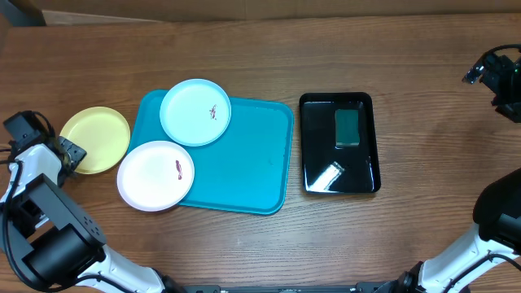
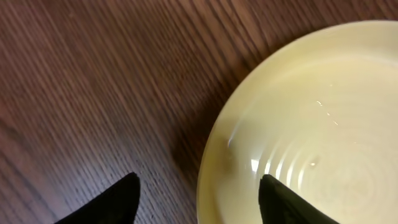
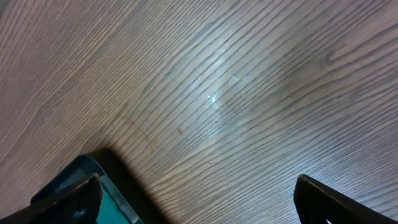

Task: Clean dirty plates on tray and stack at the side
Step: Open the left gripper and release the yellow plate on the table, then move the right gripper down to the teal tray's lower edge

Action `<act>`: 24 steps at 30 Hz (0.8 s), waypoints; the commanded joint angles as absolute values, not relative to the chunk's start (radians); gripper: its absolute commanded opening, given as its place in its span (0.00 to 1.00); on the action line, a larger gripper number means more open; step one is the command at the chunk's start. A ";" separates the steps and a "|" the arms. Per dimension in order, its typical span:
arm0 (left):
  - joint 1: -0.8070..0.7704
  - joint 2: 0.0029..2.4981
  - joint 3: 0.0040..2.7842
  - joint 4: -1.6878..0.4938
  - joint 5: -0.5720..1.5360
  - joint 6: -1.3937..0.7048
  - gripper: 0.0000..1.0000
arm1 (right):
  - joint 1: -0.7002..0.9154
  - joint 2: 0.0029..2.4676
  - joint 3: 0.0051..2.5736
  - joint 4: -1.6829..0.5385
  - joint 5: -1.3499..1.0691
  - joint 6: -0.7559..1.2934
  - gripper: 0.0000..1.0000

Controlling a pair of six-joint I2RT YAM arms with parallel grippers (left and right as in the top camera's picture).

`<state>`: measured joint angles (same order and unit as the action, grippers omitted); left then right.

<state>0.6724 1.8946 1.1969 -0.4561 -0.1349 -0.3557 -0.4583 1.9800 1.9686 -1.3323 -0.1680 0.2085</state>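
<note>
The teal tray [image 1: 252, 163] lies at centre left. The pale blue plate [image 1: 195, 111] with a reddish smear sits on the tray's far left corner. The white plate [image 1: 155, 175], also smeared, overlaps the tray's left rim. The yellow plate [image 1: 95, 140] lies on the table left of the tray and shows no smear; it also shows in the left wrist view [image 2: 323, 124]. My left gripper [image 1: 72, 155] is open, its fingers [image 2: 198, 202] straddling the yellow plate's left rim. My right gripper [image 1: 488, 69] is open and empty above bare wood [image 3: 205, 199] at the far right.
A glossy black tray [image 1: 309, 150] with a green sponge [image 1: 348, 128] stands right of the teal tray. Its corner shows in the right wrist view [image 3: 102, 171]. Wooden tabletop [image 1: 431, 155] lies between the black tray and my right arm.
</note>
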 commanded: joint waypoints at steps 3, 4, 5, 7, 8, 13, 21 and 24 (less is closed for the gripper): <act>0.658 1.864 1.238 -0.513 -0.025 -0.363 0.71 | -0.459 1.973 1.984 -1.328 -0.165 0.210 1.00; 0.648 1.838 1.250 -0.521 -0.025 -0.363 0.72 | -0.459 1.973 1.984 -1.328 -0.165 0.210 1.00; 0.639 1.817 1.255 -0.522 -0.025 -0.363 0.73 | -0.459 1.973 1.984 -1.328 -0.166 0.210 1.00; 0.610 1.737 1.266 -0.522 -0.018 -0.371 0.79 | -0.459 1.973 1.984 -1.328 -0.166 0.210 1.00; 0.598 1.706 1.266 -0.520 -0.003 -0.378 0.89 | -0.459 1.973 1.984 -1.328 -0.166 0.210 1.00; 0.529 1.614 1.266 -0.558 0.138 -0.390 1.00 | -0.459 1.973 1.984 -1.328 -0.166 0.210 1.00; 0.450 1.616 1.265 -0.639 0.177 -0.389 1.00 | -0.459 1.973 1.984 -1.231 -0.166 0.210 1.00; 0.445 1.616 1.265 -0.654 0.176 -0.389 1.00 | -0.458 1.973 1.984 -1.177 -0.178 0.210 1.00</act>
